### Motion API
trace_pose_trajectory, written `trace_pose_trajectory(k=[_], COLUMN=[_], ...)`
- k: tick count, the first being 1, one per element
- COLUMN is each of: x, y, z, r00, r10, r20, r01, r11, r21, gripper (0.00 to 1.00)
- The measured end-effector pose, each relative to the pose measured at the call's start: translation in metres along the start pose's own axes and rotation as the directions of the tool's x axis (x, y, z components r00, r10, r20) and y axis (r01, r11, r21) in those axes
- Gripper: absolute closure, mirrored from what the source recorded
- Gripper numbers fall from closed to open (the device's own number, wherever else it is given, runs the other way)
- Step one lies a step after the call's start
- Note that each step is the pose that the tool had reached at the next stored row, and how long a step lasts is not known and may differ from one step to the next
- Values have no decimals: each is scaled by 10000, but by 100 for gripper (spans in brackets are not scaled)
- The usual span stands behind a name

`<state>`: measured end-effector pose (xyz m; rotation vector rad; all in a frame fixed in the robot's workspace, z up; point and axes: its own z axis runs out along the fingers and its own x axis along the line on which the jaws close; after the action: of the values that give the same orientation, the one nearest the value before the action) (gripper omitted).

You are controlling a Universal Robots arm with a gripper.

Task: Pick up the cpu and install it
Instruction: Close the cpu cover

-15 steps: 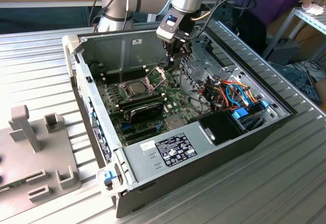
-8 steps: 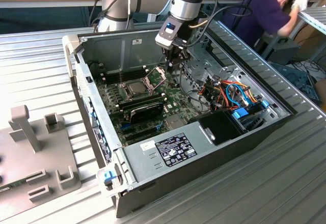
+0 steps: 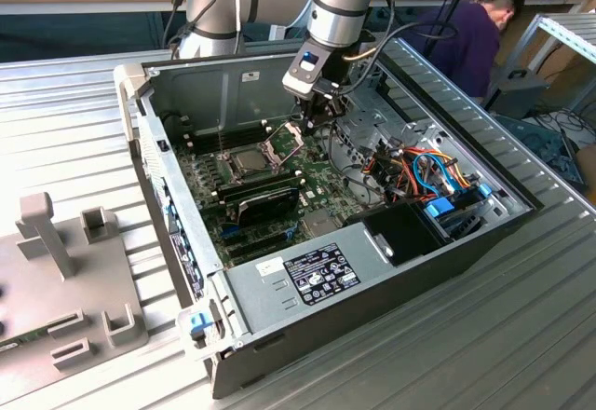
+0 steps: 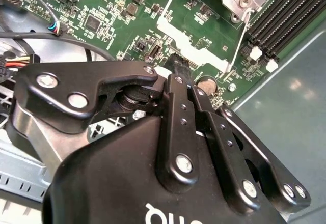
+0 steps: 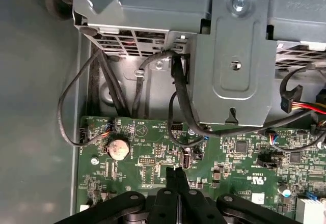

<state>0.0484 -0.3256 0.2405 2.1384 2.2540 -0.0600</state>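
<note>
Slatted metal table (image 3: pixel 521 335), open case (image 3: pixel 391 289), pincer (image 5: pixel 175 172) closed

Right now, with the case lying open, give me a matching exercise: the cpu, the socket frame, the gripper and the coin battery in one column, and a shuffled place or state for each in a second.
Things:
1. cpu
2. socket frame
3. gripper
4. coin battery

Places or states:
A. shiny, hinged up and open
B. round, set on the green motherboard near the case wall
C. silvery, lying flat under the opened frame
D. black, shut, tips just over the motherboard

Pairs: 1-C, 2-A, 3-D, 4-B
</note>
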Motion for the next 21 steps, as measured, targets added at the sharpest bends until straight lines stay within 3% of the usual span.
trace_pose_trajectory(k=[4, 12, 21], x=[1, 6, 19], y=[-13, -113, -322], z=[1, 0, 1], r00=[10000, 10000, 10000], r10=[-1, 0, 9], r20=[0, 2, 10], r01=[1, 0, -9], r11=[10000, 10000, 9998], r21=[0, -32, -185], gripper=[89, 89, 89])
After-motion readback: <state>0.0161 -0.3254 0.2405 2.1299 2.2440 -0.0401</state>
